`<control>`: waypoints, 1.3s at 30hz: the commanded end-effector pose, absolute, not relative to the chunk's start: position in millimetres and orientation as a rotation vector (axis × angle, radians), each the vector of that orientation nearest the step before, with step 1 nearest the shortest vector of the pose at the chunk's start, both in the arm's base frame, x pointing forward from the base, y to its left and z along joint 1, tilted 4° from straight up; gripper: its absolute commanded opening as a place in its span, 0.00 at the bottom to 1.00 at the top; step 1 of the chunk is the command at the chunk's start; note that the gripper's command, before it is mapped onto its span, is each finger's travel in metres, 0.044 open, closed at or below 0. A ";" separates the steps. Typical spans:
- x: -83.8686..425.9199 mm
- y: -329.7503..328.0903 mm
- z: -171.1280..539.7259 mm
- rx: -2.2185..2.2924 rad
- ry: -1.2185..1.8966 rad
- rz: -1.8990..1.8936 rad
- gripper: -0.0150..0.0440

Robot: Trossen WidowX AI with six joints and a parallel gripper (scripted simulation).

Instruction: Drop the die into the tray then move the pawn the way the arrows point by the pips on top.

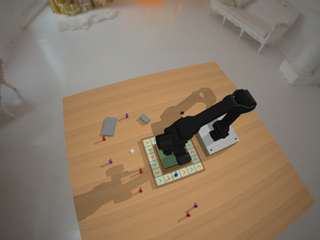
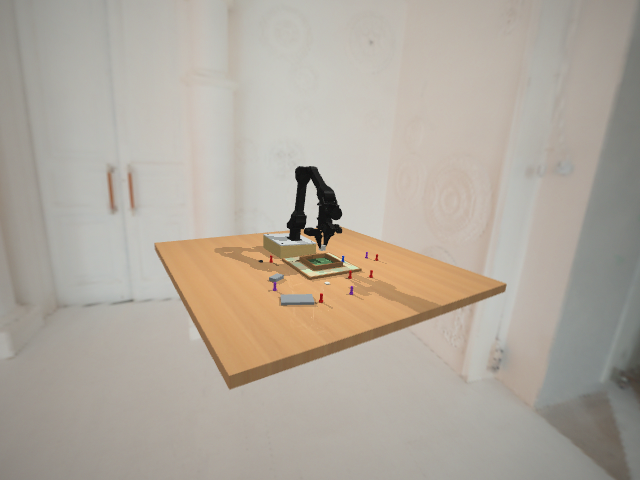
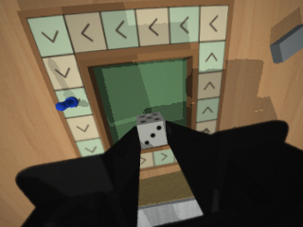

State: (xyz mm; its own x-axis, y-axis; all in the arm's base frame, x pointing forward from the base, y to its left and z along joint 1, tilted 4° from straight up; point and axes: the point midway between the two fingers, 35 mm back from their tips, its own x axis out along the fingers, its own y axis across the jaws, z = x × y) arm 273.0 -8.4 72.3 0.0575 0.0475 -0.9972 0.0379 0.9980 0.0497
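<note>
My gripper [image 3: 151,127] [image 2: 323,248] is shut on the white die [image 3: 152,133] [image 2: 323,248] and holds it above the dice tray. In the wrist view three pips show on the die's near side. The tray's green floor [image 3: 166,85] [image 1: 168,161] [image 2: 320,260] shows no die on it; part of it is hidden. The board [image 3: 125,8] [image 1: 154,180] carries a ring of light squares with arrows. The blue pawn [image 3: 67,103] [image 1: 176,175] [image 2: 342,258] stands on a green square, the third from the corner in the wrist view.
Red pawns [image 1: 140,171] [image 1: 140,191] [image 1: 103,138] and purple pawns [image 1: 110,161] [image 1: 126,115] [image 1: 195,206] stand around the board. Two grey blocks [image 1: 109,126] [image 1: 145,118], a white disc [image 1: 132,151] and a black disc [image 1: 182,112] lie on the table. The arm's base block [image 1: 224,143] is beside the board.
</note>
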 end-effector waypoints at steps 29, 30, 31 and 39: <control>281.0 -11.5 61.7 0.062 0.665 -0.008 0.25; 280.5 -11.6 62.5 0.062 0.665 -0.008 0.25; 278.9 -11.7 64.9 0.062 0.665 -0.008 0.25; 246.1 -12.2 96.6 0.062 0.667 -0.008 0.25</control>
